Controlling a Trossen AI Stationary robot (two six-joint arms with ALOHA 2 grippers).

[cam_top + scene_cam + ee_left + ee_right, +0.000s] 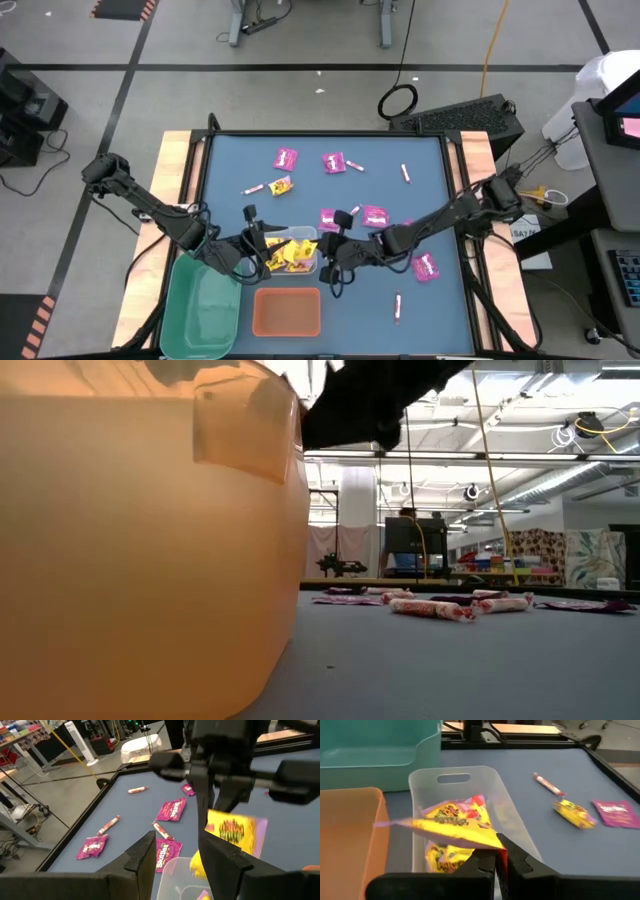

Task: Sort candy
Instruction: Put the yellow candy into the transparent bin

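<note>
Holding: right end effector [499,851] is pinching a yellow square packet [451,829] by its edge, fingers pressed together on it, directly above the clear bin [505,815].
Right arm: reaching in from the right of the counter [440,300] toward the middle-near area; right end effector in high view [330,252] is sitting just right of the clear bin [316,252].
Left end effector: [256,240] is hovering at the left edge of the clear bin, fingers [144,855] spread, nothing between them.
Clear bin contents: several yellow packets are lying inside [288,254], piled loosely.
Green bin: [202,308] is sitting at the near-left corner, just left of the orange bin.
Orange bin: [286,312] is sitting near edge, centre, just near of the clear bin; filling the left half of the low view [140,550].
Magenta packets: scattered on the counter, two far-centre [286,157] [333,162], two mid-counter [375,215] [327,218], one right [425,267].
Loose yellow packet: [281,185] is lying far-left of centre, beside a stick.
Sticks: pink-and-white sticks are lying apart, one far-left [254,188], one far-right [405,173], one near-right [397,306]; several are showing in the low view [432,608].
</note>
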